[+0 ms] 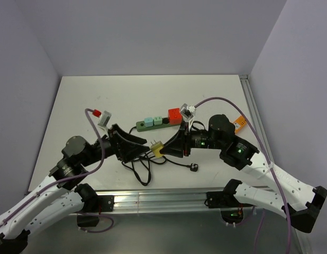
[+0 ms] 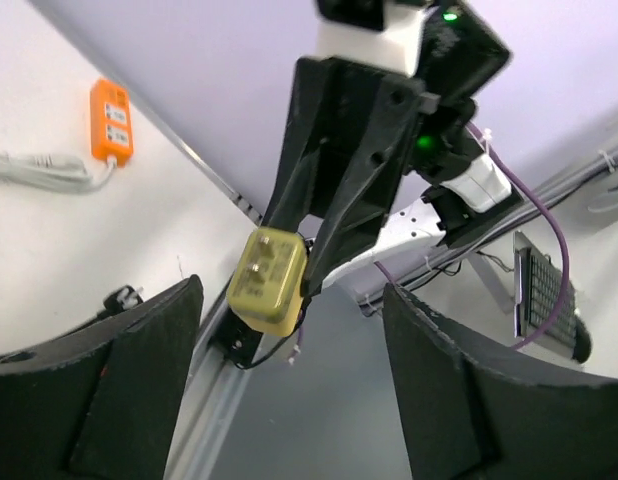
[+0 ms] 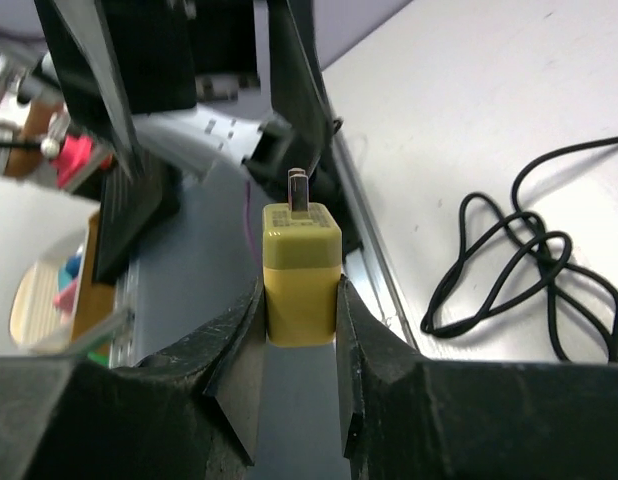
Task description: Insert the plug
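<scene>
My right gripper [image 1: 162,148] is shut on a yellow plug [image 1: 157,148], held above the table with its metal prongs pointing back. In the right wrist view the plug [image 3: 301,268] sits squeezed between both fingers [image 3: 239,350]. My left gripper [image 1: 136,143] is open and empty, facing the plug from the left at a short gap. In the left wrist view the plug [image 2: 267,280] hangs between and beyond my open fingers [image 2: 139,380]. The green power strip [image 1: 152,124] with a red block [image 1: 175,115] lies behind both grippers.
A black cable [image 1: 141,168] lies coiled in front of the grippers, ending in a black plug [image 1: 194,167]; it also shows in the right wrist view [image 3: 529,270]. An orange socket block [image 1: 238,123] lies at the right. A metal rail [image 1: 158,200] runs along the front edge.
</scene>
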Action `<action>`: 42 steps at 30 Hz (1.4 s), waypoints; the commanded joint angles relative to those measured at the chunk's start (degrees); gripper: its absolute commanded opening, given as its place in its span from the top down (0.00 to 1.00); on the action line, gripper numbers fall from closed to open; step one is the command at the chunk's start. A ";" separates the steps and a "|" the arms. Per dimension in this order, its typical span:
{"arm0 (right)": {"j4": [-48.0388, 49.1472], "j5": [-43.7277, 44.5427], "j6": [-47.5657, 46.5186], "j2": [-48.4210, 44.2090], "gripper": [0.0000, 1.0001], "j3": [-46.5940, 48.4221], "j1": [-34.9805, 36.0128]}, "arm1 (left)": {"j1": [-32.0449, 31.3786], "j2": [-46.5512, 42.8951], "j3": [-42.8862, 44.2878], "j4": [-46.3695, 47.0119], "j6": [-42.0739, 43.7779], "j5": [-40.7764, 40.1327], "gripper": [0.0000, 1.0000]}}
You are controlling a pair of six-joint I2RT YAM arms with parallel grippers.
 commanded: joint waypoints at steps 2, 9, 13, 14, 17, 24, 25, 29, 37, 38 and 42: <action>-5.96 -9.16 -7.46 -1.27 1.00 3.66 0.26 | -0.03 -1.06 2.87 -3.69 6.29 2.55 0.24; -5.98 -14.09 -7.90 1.99 1.00 5.34 0.17 | -0.12 5.09 2.51 0.91 6.90 17.07 0.23; -4.65 -14.80 -6.85 2.25 1.00 5.42 0.26 | -0.12 5.54 3.22 -0.52 8.31 16.01 0.23; -4.92 -14.89 -6.85 2.34 1.00 5.51 0.26 | -0.12 5.45 3.05 -0.08 8.14 16.71 0.24; -4.31 -14.89 -6.32 2.43 1.00 5.60 0.17 | -0.03 6.50 3.48 -0.78 8.40 17.42 0.29; -4.04 -14.80 -6.23 2.87 1.00 6.39 0.26 | -0.12 9.23 3.75 0.63 7.26 21.37 0.47; -4.04 -14.97 -6.23 3.21 1.00 6.48 0.26 | -0.03 9.23 3.75 0.72 7.08 21.29 0.47; -3.60 -14.89 -5.97 3.66 1.00 6.48 0.35 | -0.03 9.66 3.48 2.64 6.21 23.04 0.53; -6.75 -7.78 -5.00 3.48 0.38 6.04 0.17 | -0.12 8.00 5.07 -5.08 8.84 10.00 1.00; -7.46 -6.12 -4.74 3.05 0.36 5.78 0.26 | -0.12 6.69 4.89 -6.56 8.67 7.52 1.00; -7.56 -2.33 -3.33 0.24 0.35 1.65 0.26 | -0.03 4.66 3.75 -5.35 3.85 0.91 1.00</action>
